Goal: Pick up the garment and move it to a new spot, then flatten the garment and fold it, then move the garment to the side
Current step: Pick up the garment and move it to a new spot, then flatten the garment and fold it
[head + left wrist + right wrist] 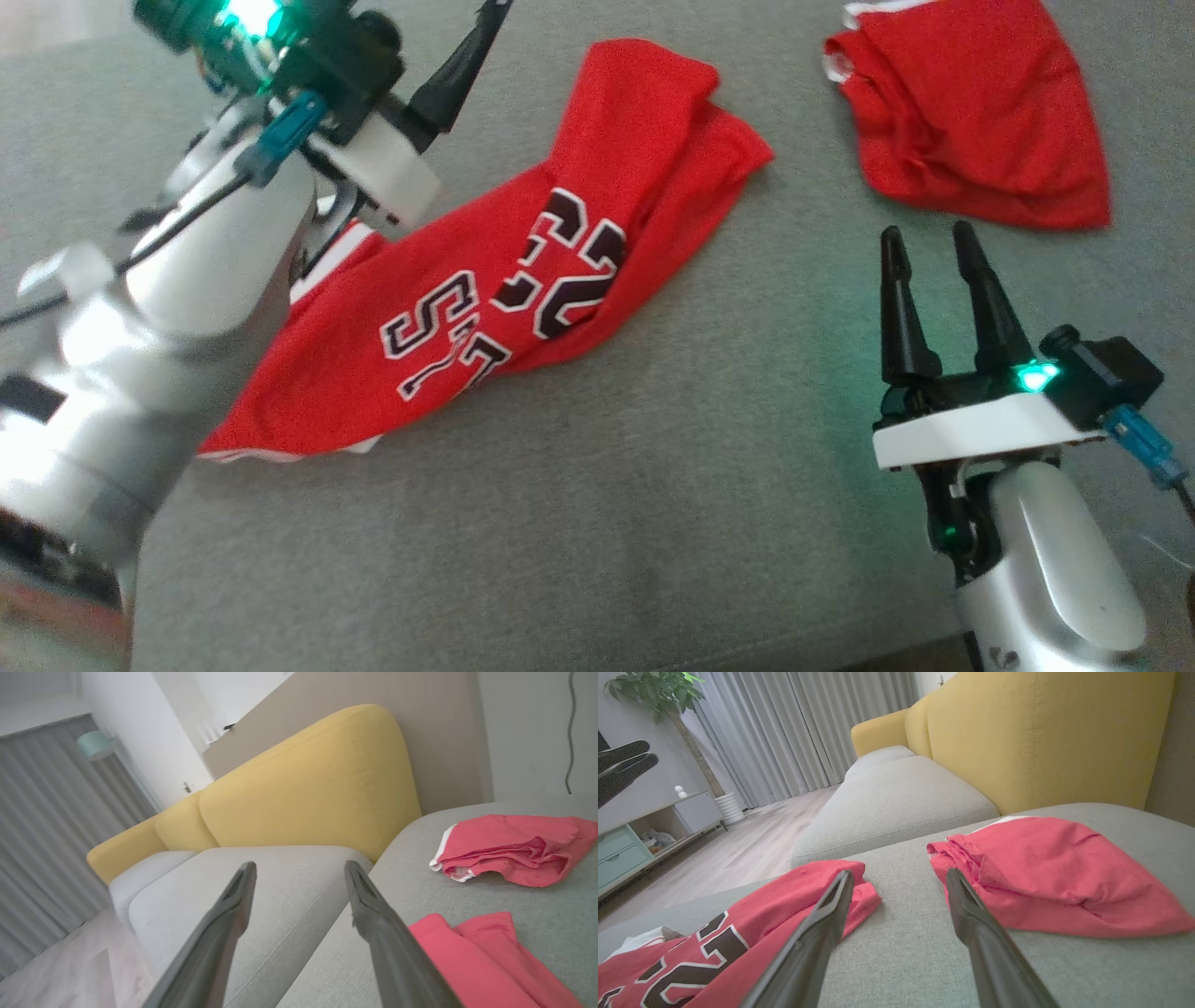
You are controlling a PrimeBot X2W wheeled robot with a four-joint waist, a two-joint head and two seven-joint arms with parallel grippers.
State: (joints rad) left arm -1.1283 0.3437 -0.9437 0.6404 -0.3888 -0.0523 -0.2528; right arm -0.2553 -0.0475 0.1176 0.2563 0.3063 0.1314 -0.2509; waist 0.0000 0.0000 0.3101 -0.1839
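Observation:
The garment, a red jersey (485, 299) with black-and-white lettering, lies crumpled and partly folded on the grey cushion (597, 523). It also shows as the jersey (467, 961) and the jersey (738, 933) in the wrist views. My left gripper (300, 868) hangs open and empty above the jersey's left end, lifted off the fabric. One of its dark fingers (462, 65) points up and to the right. My right gripper (926, 238) stands open and empty to the right of the jersey, low over the cushion. From the right wrist, my right gripper (899, 875) looks across bare cushion between the two red garments.
A second red garment (971, 112) with white trim lies bunched at the far right of the cushion. A yellow sofa back (1041, 732) rises behind it. Another grey seat (896, 798) adjoins on the left, with wooden floor (738, 835), curtains and a low cabinet (640, 835) beyond.

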